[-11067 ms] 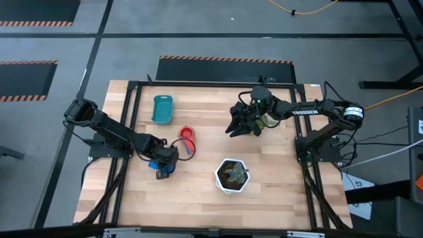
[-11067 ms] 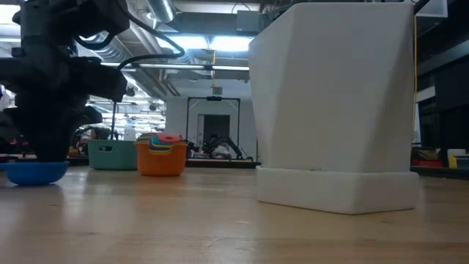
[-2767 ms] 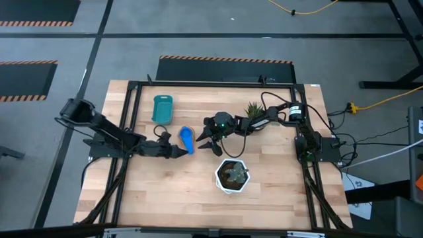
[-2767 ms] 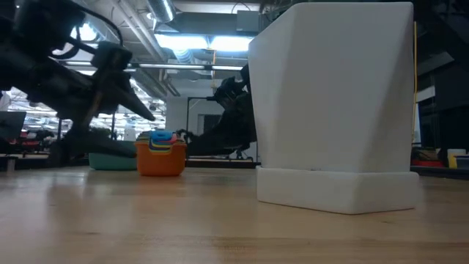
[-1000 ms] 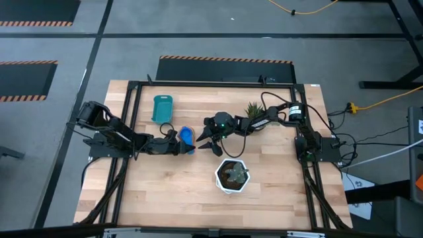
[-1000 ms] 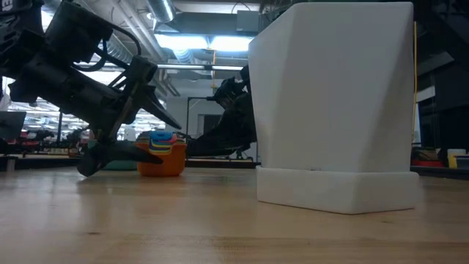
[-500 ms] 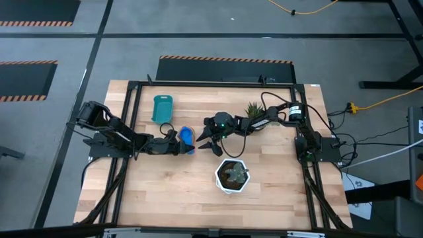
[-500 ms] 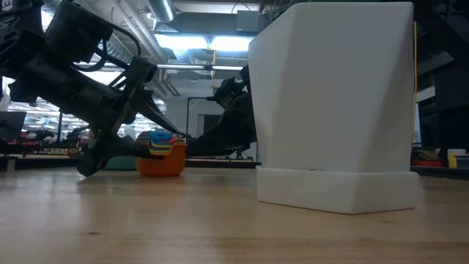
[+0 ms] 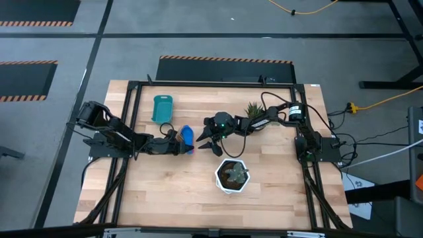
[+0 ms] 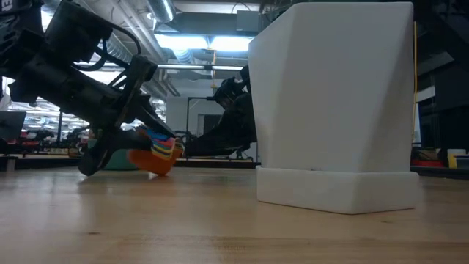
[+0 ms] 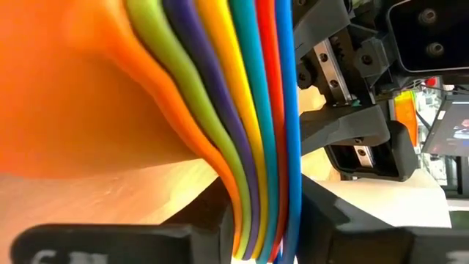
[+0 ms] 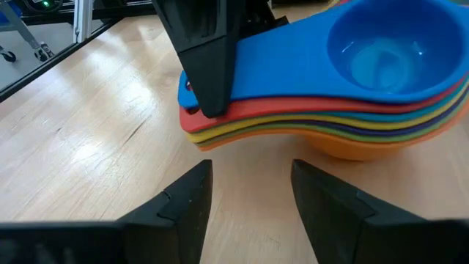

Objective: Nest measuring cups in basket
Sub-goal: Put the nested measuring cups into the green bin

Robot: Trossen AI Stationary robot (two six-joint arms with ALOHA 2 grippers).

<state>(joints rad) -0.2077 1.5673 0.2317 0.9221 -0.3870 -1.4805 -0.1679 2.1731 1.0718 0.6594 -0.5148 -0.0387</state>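
Right wrist view: left gripper [image 12: 212,103] clamped on the stacked handles of the nested measuring cups [image 12: 352,110], one dark finger pressed down on the light blue top handle, the other hidden below. Same grip from the left wrist view, with the fanned handle edges [image 11: 249,132] running between the two fingers, orange bowl outermost. In the low view, stack [image 10: 155,152] tipped, near side off the wood, bowl bottom angled toward the left gripper [image 10: 139,139]. From above, cups [image 9: 186,136] near table centre, left gripper [image 9: 176,142] at their left side. Right gripper [image 9: 207,135] just right of the stack, jaws apart and holding nothing, fingers [image 12: 183,205] resting low over the table. Teal basket [image 9: 162,109] farther back and to the left, just a small gap from the cups.

Risks, as judgement: pinch only on the thin handles, so the heavier bowl end likely to sag or swing; loosely nested cups liable to slide apart and spill during the carry. Tilted stack may catch the basket rim on the way in. Right gripper close by, so a sideways sweep might knock it. White hexagonal plant pot [image 9: 232,175] nearer the front, out of the likely path.

No brand, label or readable writing anywhere on cups, basket or pot.
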